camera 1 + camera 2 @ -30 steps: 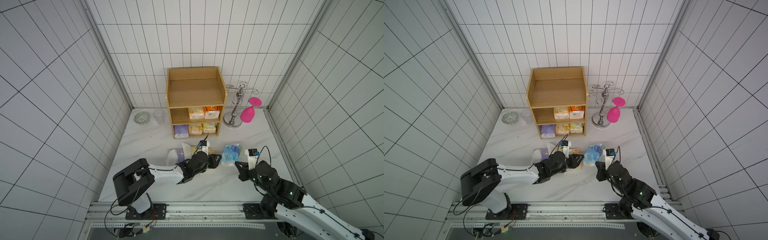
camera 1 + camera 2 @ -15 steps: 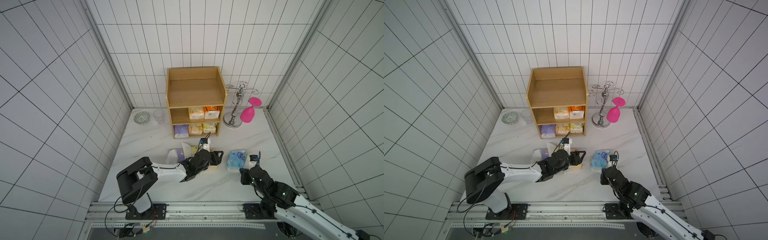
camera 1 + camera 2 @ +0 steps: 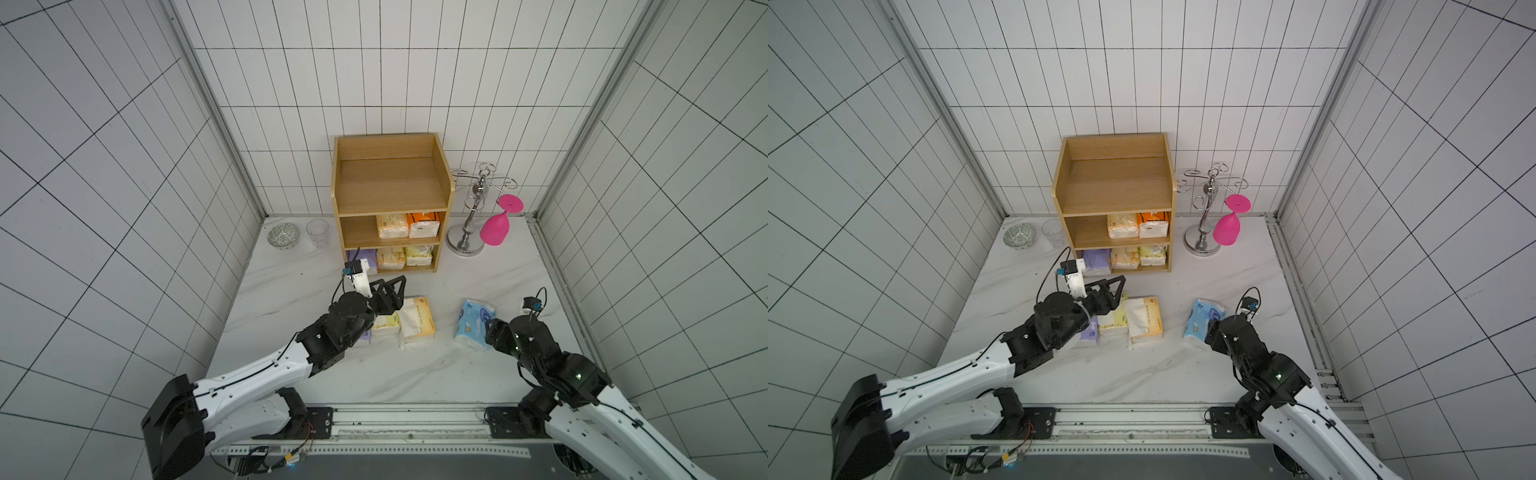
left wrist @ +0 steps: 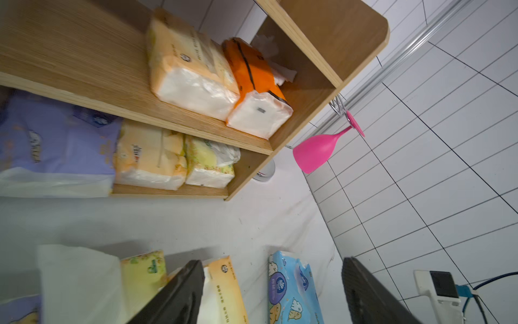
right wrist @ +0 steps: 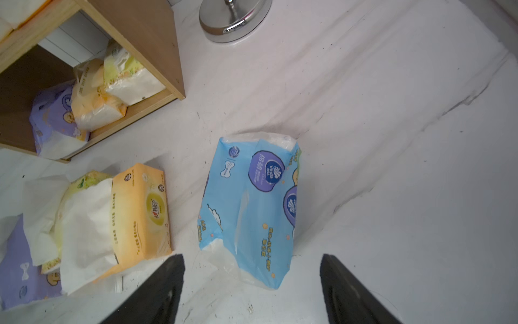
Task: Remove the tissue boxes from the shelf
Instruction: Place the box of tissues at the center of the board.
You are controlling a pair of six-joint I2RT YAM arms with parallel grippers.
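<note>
Left end effector (image 3: 390, 293) spread wide, empty, by the pale orange pack (image 3: 417, 322). Right end effector (image 5: 252, 261) likewise, at the blue pack (image 5: 252, 202).

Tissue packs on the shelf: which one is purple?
The purple pack on the shelf's bottom tier, beside a pale orange pack; the other four are pale orange, bright orange or yellow.

Bare strip of white marble tabletop (image 3: 436, 286) is bounded by light-brown wooden shelf (image 3: 390, 183) at back edge and plastic-wrapped tissue packs (image 3: 419, 322) mid-surface; shelf's right side is flanked by silver metal cup stand (image 3: 465, 246).
</note>
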